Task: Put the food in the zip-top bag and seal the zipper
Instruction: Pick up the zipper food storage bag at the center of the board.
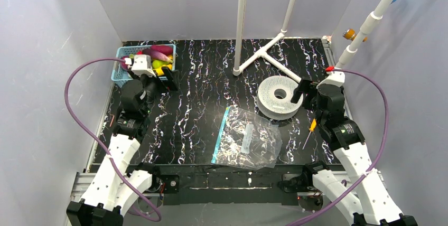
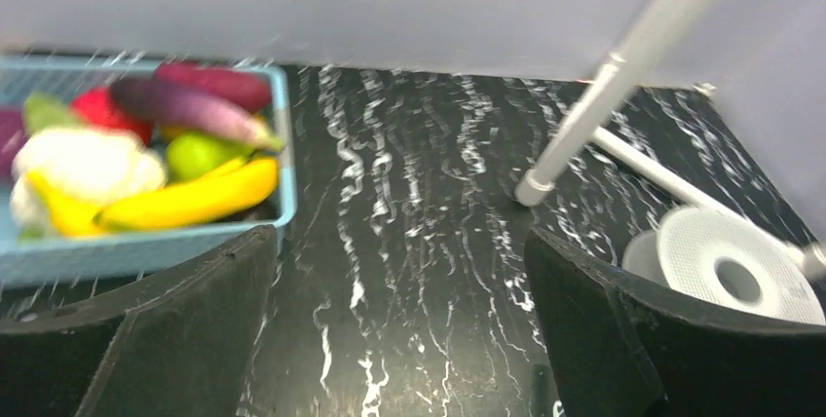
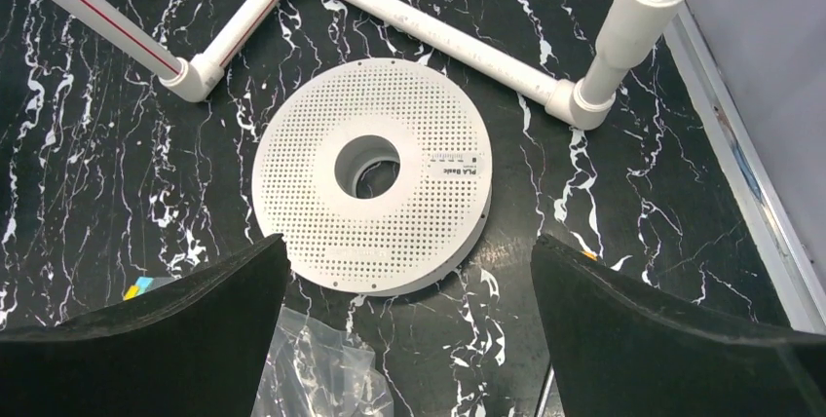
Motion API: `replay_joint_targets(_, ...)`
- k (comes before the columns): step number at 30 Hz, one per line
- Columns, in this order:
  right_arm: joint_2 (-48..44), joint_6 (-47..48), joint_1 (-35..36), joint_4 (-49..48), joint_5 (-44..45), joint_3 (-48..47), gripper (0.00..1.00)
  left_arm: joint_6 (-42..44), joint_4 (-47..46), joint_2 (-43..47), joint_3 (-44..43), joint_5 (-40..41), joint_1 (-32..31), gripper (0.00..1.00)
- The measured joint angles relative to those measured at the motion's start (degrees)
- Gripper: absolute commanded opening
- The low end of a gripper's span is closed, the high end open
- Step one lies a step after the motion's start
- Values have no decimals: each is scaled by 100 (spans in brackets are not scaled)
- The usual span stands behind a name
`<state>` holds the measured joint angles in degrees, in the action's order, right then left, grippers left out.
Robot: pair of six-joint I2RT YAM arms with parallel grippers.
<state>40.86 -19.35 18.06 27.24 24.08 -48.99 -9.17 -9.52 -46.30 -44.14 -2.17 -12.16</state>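
Note:
The food (image 1: 156, 57) lies piled in a light-blue basket (image 1: 122, 74) at the far left; in the left wrist view I see a yellow banana (image 2: 185, 201), a purple eggplant (image 2: 180, 105), a green piece (image 2: 195, 154) and a red piece (image 2: 102, 110). The clear zip-top bag (image 1: 248, 139) lies flat at the table's middle front, its blue-teal zipper (image 1: 220, 135) along the left edge; a corner shows in the right wrist view (image 3: 317, 368). My left gripper (image 1: 158, 81) is open and empty high up near the basket's front right corner. My right gripper (image 1: 302, 91) is open and empty beside the white disc.
A white perforated ring-shaped disc (image 1: 279, 96) lies right of centre, also in the right wrist view (image 3: 375, 173). A white pipe frame (image 1: 264, 54) stands at the back with upright poles. An orange-handled tool (image 1: 309, 133) lies at the right. Walls close in on all sides.

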Motion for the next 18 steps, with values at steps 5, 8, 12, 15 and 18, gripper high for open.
replay_joint_targets(5,13,-72,0,138,-87,0,100,-752,1058,-240,-457,1259,0,98)
replay_joint_targets(8,33,-208,0,157,-302,0,100,-831,1641,-208,-654,1519,0,98)
replay_joint_targets(12,59,-629,0,319,-479,0,100,-734,1958,0,-612,1401,0,98)
replay_joint_targets(15,155,-796,-2,374,-778,-11,100,-693,2031,72,-518,938,0,98)
replay_joint_targets(18,385,-885,0,501,-1349,-129,100,-782,1980,-210,-507,201,0,98)
